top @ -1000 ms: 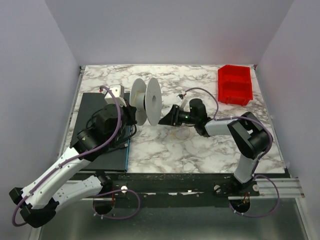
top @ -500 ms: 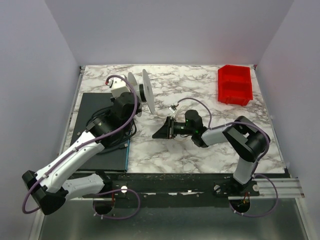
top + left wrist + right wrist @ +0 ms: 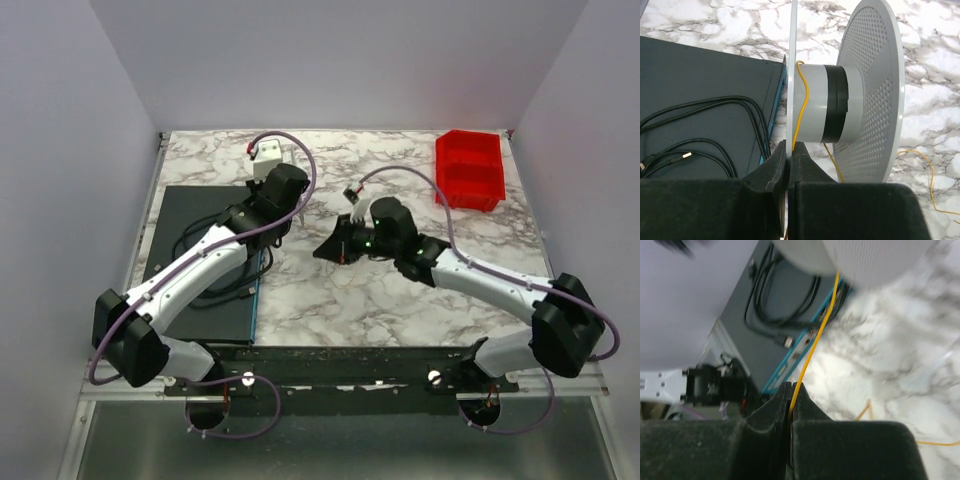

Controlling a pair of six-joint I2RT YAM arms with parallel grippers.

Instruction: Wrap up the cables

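In the left wrist view my left gripper [image 3: 789, 147] is shut on the thin edge of a white spool's left flange [image 3: 790, 60]. The spool has a grey hub [image 3: 815, 107] with a black band and a perforated right flange [image 3: 875, 95]. The yellow cable [image 3: 799, 105] crosses the hub, and more of it lies loose on the marble [image 3: 922, 162]. My right gripper [image 3: 791, 390] is shut on the yellow cable [image 3: 812, 347], which runs taut up to the spool [image 3: 860, 260]. In the top view the left gripper [image 3: 288, 200] hides the spool, and the right gripper [image 3: 325, 248] is just right of it.
A flat black device [image 3: 190, 215] with coiled black cords [image 3: 215, 275] lies on the left of the marble table [image 3: 400, 290]. A red bin [image 3: 468, 170] stands at the back right. Purple hoses loop over both arms.
The left arm carried the spool back and down and turned it, so its flanges no longer show from above. The right arm stretched out while its gripper stayed near the table's middle.
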